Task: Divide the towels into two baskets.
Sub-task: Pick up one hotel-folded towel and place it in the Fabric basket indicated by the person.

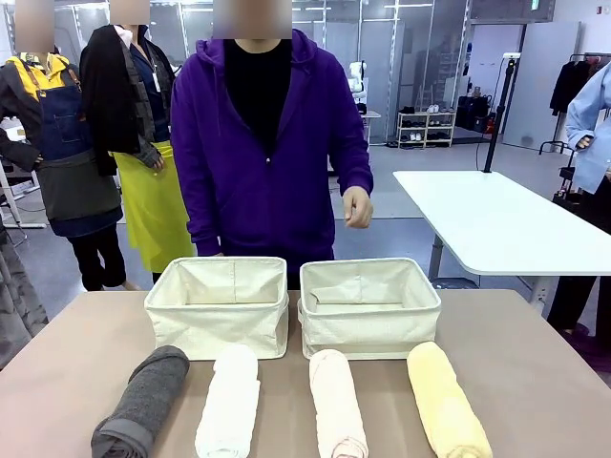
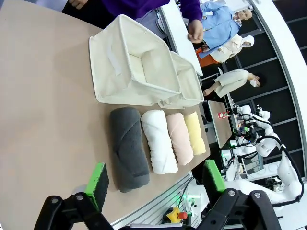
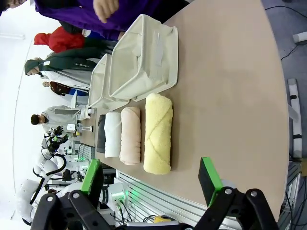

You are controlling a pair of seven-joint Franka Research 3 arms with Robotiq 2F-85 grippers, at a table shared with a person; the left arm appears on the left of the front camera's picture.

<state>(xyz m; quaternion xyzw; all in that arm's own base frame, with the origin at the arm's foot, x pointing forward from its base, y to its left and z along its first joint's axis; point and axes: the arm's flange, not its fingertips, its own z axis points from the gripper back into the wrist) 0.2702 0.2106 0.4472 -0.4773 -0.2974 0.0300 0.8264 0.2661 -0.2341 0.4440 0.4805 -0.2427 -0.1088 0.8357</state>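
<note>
Four rolled towels lie side by side near the worktop's [image 1: 535, 382] front edge: dark grey towel [image 1: 141, 401], white towel [image 1: 229, 401], pale pink towel [image 1: 336, 405], pale yellow towel [image 1: 446, 396] (all plush terry, ends spiralled). Just behind them stand the left basket [image 1: 218, 324] and right basket [image 1: 370, 329], side by side. Beyond, a person's hand [image 1: 358, 206] is raised. The left gripper [image 2: 154, 176] and right gripper [image 3: 151, 175] hover above the front edge, jaws wide apart.
</note>
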